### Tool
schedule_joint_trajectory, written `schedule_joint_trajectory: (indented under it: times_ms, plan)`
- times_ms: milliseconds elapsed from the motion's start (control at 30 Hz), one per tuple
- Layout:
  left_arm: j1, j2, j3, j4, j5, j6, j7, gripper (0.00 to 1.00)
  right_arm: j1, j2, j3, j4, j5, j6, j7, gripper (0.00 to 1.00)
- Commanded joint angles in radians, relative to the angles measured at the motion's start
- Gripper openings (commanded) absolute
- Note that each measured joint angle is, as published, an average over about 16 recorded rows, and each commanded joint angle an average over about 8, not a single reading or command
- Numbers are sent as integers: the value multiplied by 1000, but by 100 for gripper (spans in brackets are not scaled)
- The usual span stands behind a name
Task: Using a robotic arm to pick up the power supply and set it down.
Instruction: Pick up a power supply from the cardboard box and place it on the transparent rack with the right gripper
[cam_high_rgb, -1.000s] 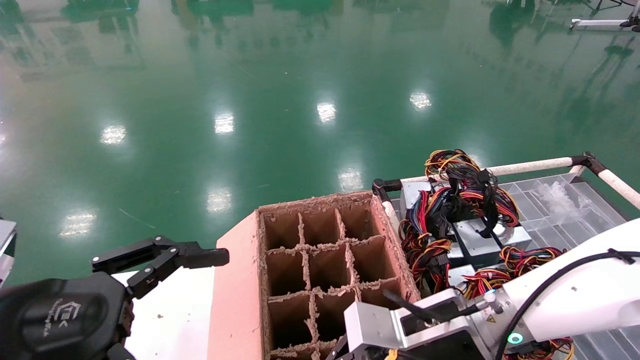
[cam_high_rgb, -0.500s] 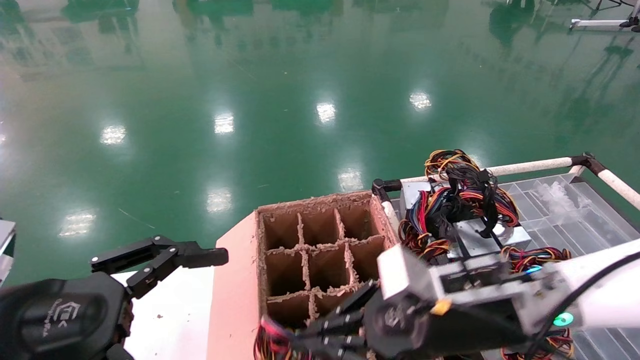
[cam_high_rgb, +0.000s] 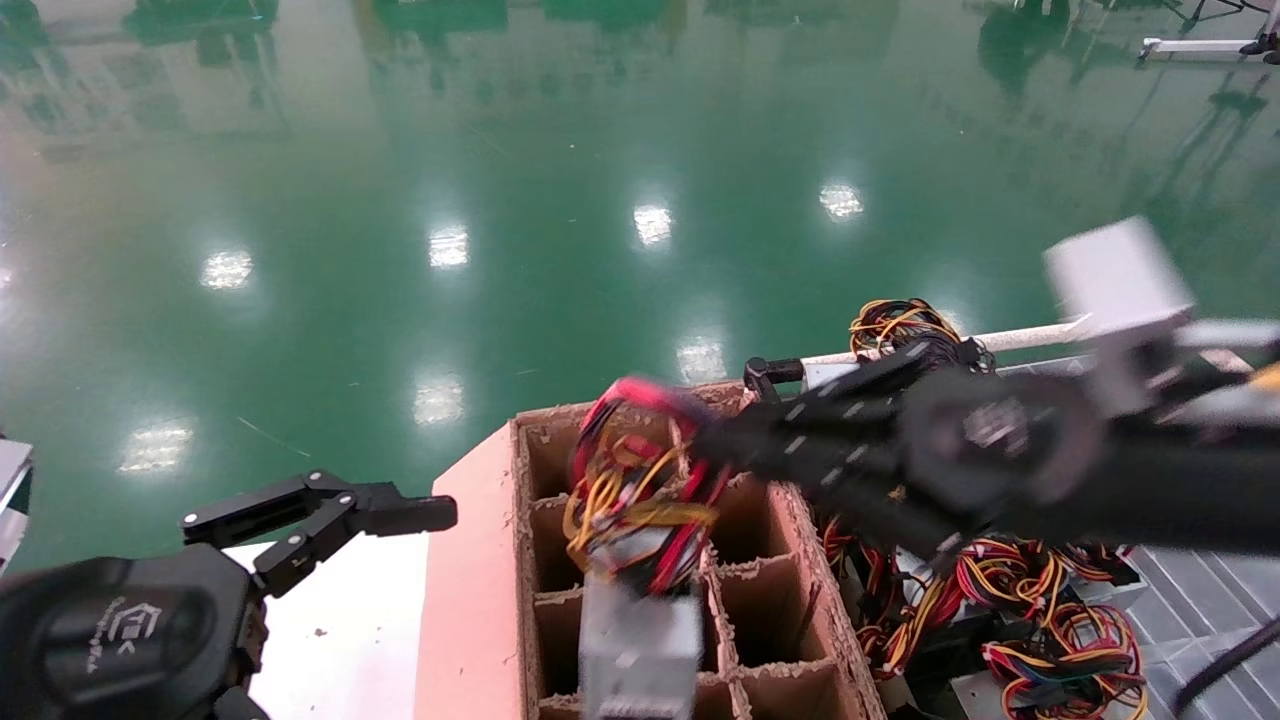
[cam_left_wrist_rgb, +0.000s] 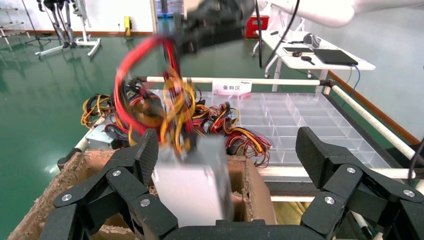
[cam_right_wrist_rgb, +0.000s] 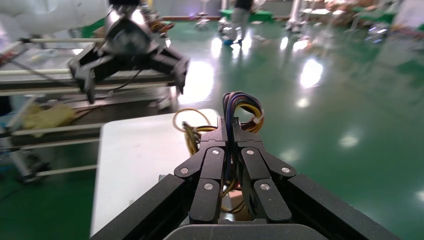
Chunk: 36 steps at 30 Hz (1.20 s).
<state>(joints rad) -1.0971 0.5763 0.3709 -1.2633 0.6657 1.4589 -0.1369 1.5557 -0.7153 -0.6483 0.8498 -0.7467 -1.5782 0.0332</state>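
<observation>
Silver-grey power supply (cam_high_rgb: 640, 650) dangles at lower centre of the head view over the cardboard divider box (cam_high_rgb: 480, 560); right gripper (cam_high_rgb: 712, 440) is clamped on its wires (cam_high_rgb: 630, 490); left gripper (cam_high_rgb: 330, 515) idles lower left, fingers apart; carrying step, and next calls for moving it clear of the box.

Head camera looks down from above; both wrist cameras look closely along their pincers, the left one showing the divided carton (cam_high_rgb: 690, 560).

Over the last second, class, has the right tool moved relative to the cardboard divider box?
Yes. The right tool rose from the box's near edge toward its far rim, lifting the power supply by its wires.
</observation>
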Motion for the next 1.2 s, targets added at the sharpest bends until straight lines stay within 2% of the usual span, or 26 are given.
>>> schedule_joint_trajectory:
  times_ms: [33, 333, 700, 867, 1200]
  plan:
    - [0, 0, 0, 0, 0, 0, 0, 100, 13, 27, 9, 3, 22, 1, -1, 0]
    - [0, 0, 0, 0, 0, 0, 0, 100, 160, 174, 13, -63, 27, -8, -10, 0]
    - [0, 0, 0, 0, 0, 0, 0, 100, 390, 362, -31, -164, -86, -7, -41, 0]
    - [0, 0, 0, 0, 0, 0, 0, 100, 436, 441, -58, -178, -127, -9, -50, 0]
    - [0, 0, 0, 0, 0, 0, 0, 100, 460, 597, -121, -169, -223, -7, -104, 0]
